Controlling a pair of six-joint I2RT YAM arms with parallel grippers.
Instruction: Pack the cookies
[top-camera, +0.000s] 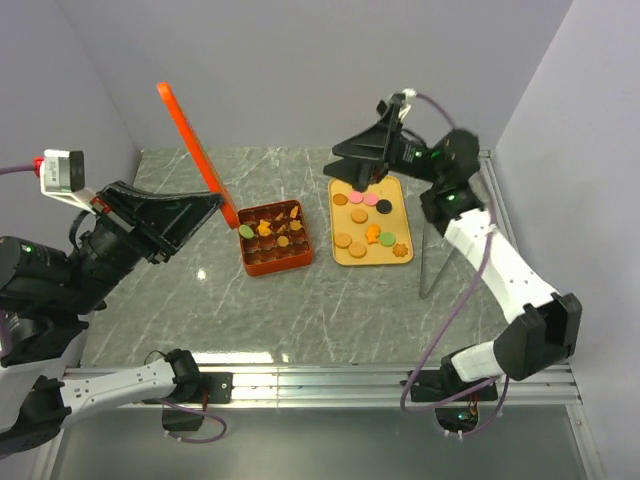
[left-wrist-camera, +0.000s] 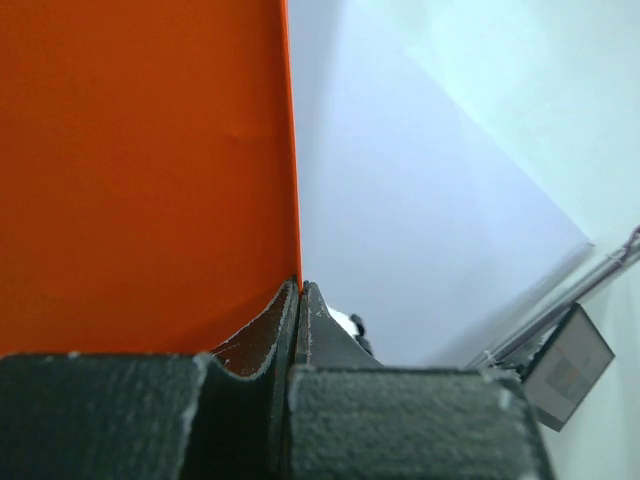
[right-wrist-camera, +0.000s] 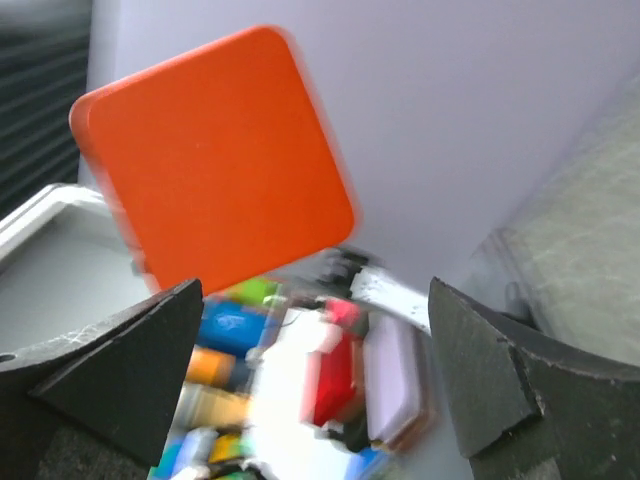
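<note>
Cookies (top-camera: 359, 215) lie partly in the gridded box (top-camera: 280, 266) and mostly on the tan tray (top-camera: 399, 192) just right of it, where the wide-open, empty right gripper (top-camera: 363, 180) hovers, while the left gripper (top-camera: 217, 199), clamped on the lid (top-camera: 188, 135) up beside the box, could drop that thinly pinched lid onto them.

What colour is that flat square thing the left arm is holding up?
Orange-red, plain all over; the right wrist view shows the lid best.
</note>
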